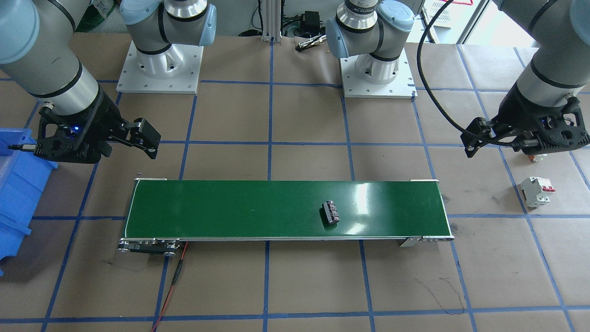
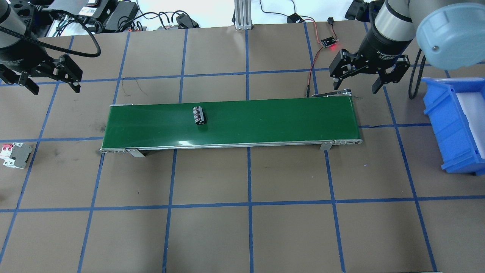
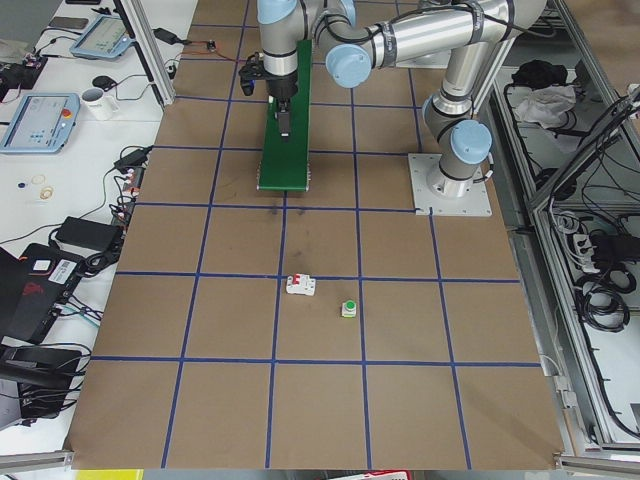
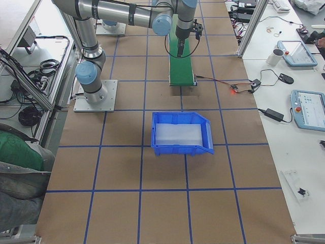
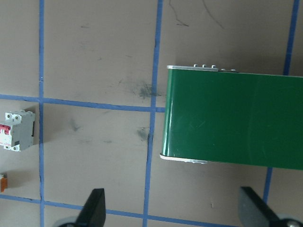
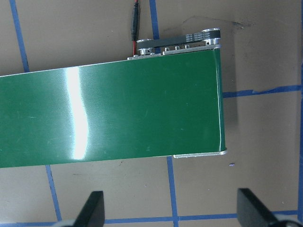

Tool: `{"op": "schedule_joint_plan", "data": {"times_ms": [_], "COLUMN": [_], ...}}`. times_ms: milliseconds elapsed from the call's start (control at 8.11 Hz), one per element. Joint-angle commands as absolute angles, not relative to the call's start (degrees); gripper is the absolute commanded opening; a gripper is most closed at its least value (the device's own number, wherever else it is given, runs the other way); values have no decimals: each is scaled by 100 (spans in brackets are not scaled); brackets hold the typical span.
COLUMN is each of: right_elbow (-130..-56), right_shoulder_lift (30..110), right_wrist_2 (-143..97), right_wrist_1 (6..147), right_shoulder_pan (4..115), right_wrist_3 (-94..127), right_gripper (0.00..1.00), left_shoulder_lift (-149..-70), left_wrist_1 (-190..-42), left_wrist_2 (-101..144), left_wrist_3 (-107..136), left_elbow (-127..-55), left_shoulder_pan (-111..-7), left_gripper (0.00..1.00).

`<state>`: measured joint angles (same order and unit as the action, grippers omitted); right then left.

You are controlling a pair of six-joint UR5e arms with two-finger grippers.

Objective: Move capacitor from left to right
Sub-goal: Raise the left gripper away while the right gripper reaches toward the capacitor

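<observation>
Item: capacitor (image 2: 199, 115), small, dark and stubby, lying on its side on the green conveyor belt (image 2: 265, 121), in the half of the belt toward the robot's left, touched by neither gripper. Left gripper (image 2: 54, 82): hangs above the table off the belt's left end, well apart from the capacitor, its fingers (image 5: 94, 210) spread wide with nothing between them (the wrist view shows only table, the belt's end, the breaker and part of the button below). Right gripper (image 2: 356, 84): hangs high above the belt's right end, its fingers (image 6: 93, 208) likewise spread wide and empty-handed. Blue bin (image 2: 454, 125): on the table past the belt's right end. White breaker with red levers (image 2: 15, 154): on the table past the left end. Green-capped push button (image 3: 349, 308): just beside the breaker.
</observation>
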<state>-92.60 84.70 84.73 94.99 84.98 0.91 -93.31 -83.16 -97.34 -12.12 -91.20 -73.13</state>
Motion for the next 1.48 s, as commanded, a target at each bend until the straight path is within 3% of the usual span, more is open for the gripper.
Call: {"op": "schedule_joint_plan", "data": {"times_ms": [0,863,1357], "right_elbow": [-9316,-9614,-9843], "right_shoulder_lift": [8280,7603,7576], "right_wrist_2": [8420,8165,7869], "right_wrist_1": [9702,10933,11302], "right_shoulder_pan": [8517,8745,9052], "right_wrist_3": [88,-536,-536], "right_gripper": [99,99,93], "left_shoulder_lift": [-9158,-9062,-9018], "left_wrist_1": [-8517,-8499,-8517], "left_wrist_2": [-9378,-9448,-9448], "left_wrist_3": [-1187,-1046,-1230], "left_elbow": [-9114,-9097,-9097], "left_shoulder_pan": [-7426,-7875,-7910], "left_gripper": [100,100,100]}}
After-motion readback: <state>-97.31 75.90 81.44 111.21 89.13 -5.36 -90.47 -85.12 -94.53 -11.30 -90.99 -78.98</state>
